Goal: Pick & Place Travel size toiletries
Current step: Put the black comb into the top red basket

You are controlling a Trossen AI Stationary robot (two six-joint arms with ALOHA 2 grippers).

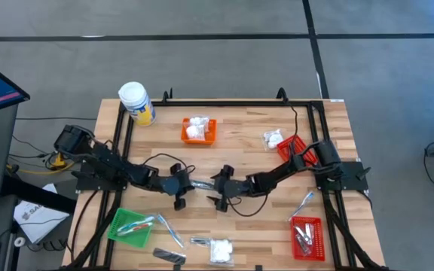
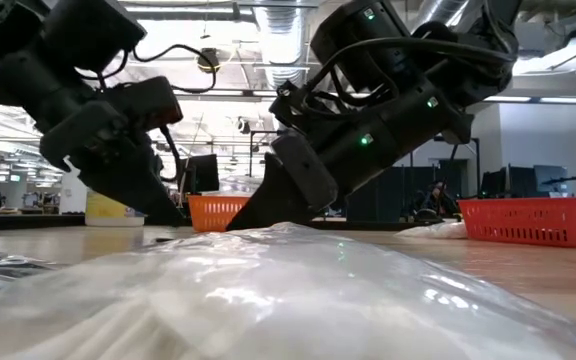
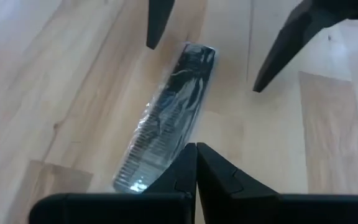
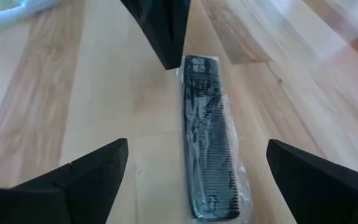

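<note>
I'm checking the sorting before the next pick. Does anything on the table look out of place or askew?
Yes. A clear-wrapped black comb lies loose on the bare wood mid-table, outside every basket, between the shut left gripper and the open right gripper. A white packet also sits on the wood beside the red basket, not in it.

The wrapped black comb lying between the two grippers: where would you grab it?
Across its narrow width near the middle, from straight above. The comb lies flat on the table, long and slim; the open right gripper already straddles it. The shut left gripper sits at its far end.
</note>
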